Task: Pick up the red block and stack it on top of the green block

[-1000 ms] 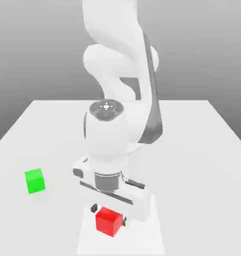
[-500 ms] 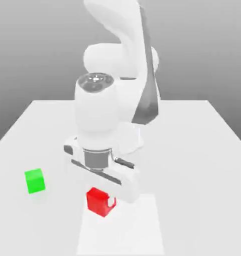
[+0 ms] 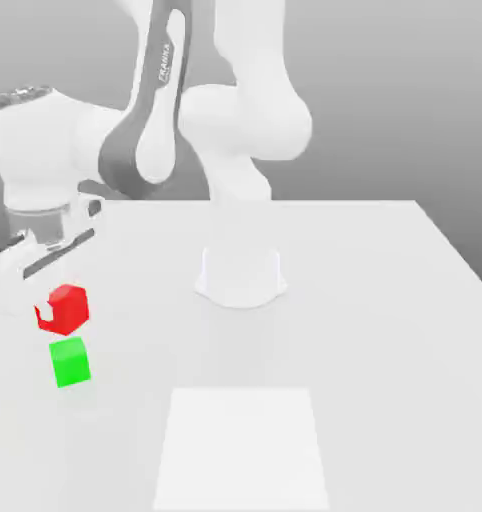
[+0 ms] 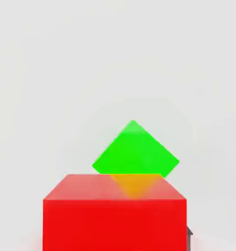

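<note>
Inspecting the scene at the recorded moment, findings were as follows.

Arm: the white arm (image 3: 155,110) reached over toward the exterior view's left, its wrist pointing down above the left edge of the counter (image 3: 385,330).

Hand: the hand (image 3: 53,312) was pinching the red block (image 3: 65,308), its fingers drawn in tight against the block's sides.

Red block: it was held in the air, clear of the counter surface. In the exterior view it hung just above the green block (image 3: 70,362), with a narrow gap between the two and no contact visible. In the hand view the red block (image 4: 115,213) sat nearest the camera.

Green block: it rested on the counter near the exterior view's left edge. In the hand view the green block (image 4: 135,149) lay beyond the red one, turned corner-on relative to it, so the two blocks were not squared to each other.

Pale panel: a lighter rectangular patch (image 3: 243,445) lay on the counter at the near edge, well apart from both blocks.

Arm base: the round base (image 3: 241,275) stood at mid-counter.
</note>
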